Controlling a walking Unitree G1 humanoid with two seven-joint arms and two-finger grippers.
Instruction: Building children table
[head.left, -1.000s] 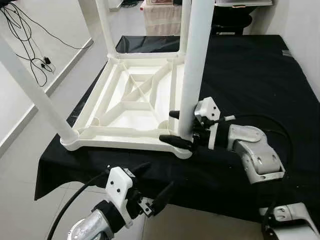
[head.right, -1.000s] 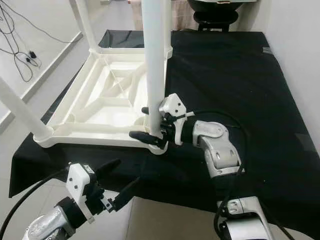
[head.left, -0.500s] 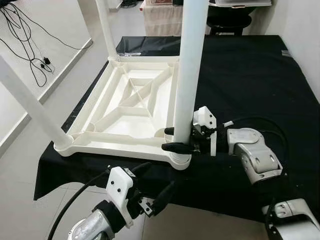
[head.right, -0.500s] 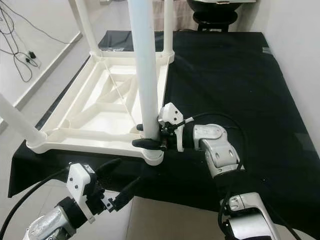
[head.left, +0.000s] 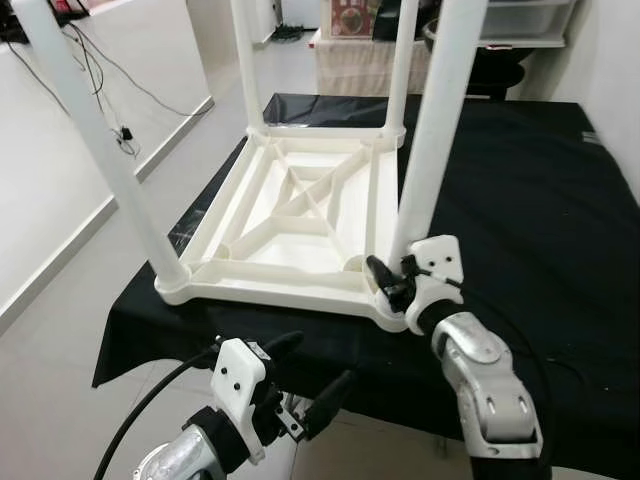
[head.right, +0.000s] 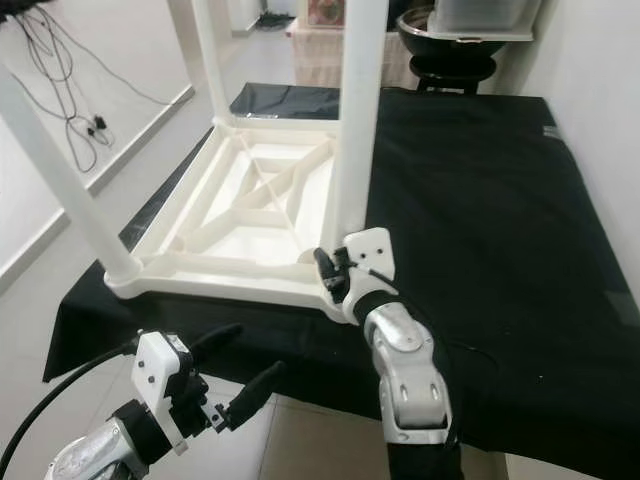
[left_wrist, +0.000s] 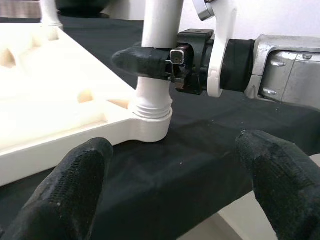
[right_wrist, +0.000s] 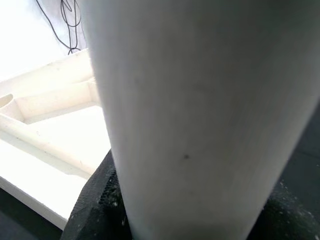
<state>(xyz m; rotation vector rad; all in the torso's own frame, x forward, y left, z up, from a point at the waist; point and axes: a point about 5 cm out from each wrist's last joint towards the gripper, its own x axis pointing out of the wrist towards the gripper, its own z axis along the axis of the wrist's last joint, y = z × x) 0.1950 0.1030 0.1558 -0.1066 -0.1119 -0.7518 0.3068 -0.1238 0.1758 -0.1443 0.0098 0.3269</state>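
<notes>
4 round white plastic legs stand up from the upside-down white plastic children's tabletop (head.left: 290, 205) on a black-draped table (head.left: 520, 190); right gripper (head.left: 392, 283) clamps the nearest leg (head.left: 428, 150) low, likely seating it, while left gripper (head.left: 305, 385) waits spread nearby.

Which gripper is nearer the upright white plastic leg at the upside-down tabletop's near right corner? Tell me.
Right. The right gripper is clamped around the white plastic leg just above its socket. The left gripper hangs open near the black-covered table's front edge, apart from the leg.
</notes>
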